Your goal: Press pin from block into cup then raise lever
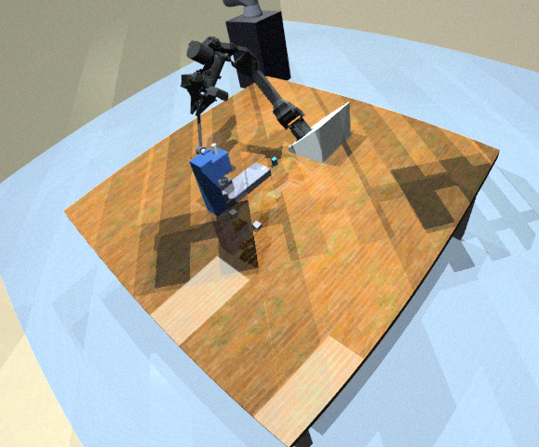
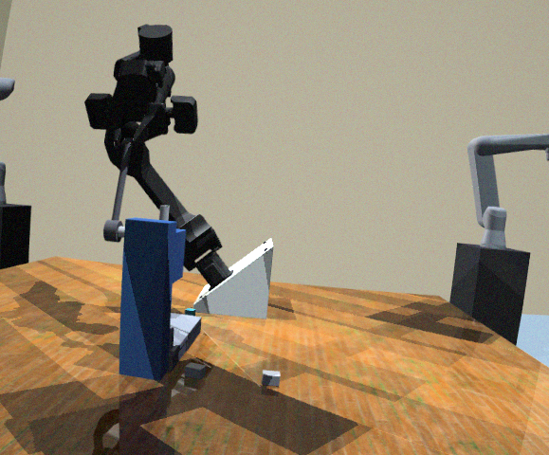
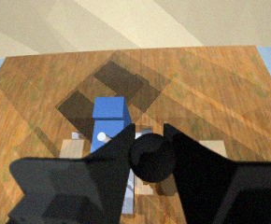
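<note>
Wood-grain surface (image 1: 331, 264) (image 2: 411, 353) (image 3: 210, 93) w/ hard shadows, plain beige wall behind. Nearest in the exterior view: a pale grey cube (image 1: 257, 224) (image 2: 270, 377) (image 3: 76, 135) and a darker grey cube (image 1: 233, 212) (image 2: 195, 370), apart, near the foot of the upright blue press (image 1: 207, 178) (image 2: 144, 294) (image 3: 108, 131). Its grey bed (image 1: 252, 178) (image 2: 189, 324) runs out from the column; a small dark grey piece (image 1: 224, 182) is at the column end (poss. the block; can't tell, pin/punch alignment unclear too). Above, the jaws (image 1: 196, 113) (image 2: 132, 127) are clenched on the black knob (image 2: 131, 128) (image 3: 152, 158) of the lever (image 1: 199, 129) (image 2: 121, 183), which stands up, slightly tilted. Beyond the bed: a cyan cube (image 1: 274, 161) (image 2: 190, 311), then a white wedge-shaped stand (image 1: 331, 132) (image 2: 245, 294). Farther back, a grey arm (image 2: 484, 186) on a dark pedestal (image 2: 487, 288).
</note>
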Available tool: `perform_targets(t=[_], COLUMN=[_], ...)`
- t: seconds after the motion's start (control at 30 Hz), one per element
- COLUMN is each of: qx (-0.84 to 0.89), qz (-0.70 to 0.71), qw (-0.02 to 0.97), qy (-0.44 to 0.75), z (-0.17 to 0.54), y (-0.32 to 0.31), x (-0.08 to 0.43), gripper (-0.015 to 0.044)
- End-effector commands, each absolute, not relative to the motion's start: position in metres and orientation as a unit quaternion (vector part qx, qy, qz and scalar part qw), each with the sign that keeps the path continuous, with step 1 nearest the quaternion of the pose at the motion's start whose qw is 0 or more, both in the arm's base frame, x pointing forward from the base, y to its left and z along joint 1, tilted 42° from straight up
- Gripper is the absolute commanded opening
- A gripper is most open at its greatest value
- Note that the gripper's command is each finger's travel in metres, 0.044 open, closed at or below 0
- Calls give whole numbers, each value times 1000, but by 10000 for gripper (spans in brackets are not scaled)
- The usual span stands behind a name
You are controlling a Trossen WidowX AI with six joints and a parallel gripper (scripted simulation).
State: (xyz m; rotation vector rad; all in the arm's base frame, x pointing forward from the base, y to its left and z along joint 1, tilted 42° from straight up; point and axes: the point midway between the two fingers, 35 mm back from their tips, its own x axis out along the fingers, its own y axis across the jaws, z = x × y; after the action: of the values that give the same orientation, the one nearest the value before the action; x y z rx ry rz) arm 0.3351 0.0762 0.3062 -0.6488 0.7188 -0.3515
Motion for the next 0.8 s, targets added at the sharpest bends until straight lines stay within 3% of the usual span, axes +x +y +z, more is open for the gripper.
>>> perform_targets(t=[0.0, 0.77], qx=[-312, -312], qz=[-168, -168], qw=[869, 869], qy=[345, 346], z=[304, 300], y=[75, 73], x=[330, 317], gripper=[0, 0])
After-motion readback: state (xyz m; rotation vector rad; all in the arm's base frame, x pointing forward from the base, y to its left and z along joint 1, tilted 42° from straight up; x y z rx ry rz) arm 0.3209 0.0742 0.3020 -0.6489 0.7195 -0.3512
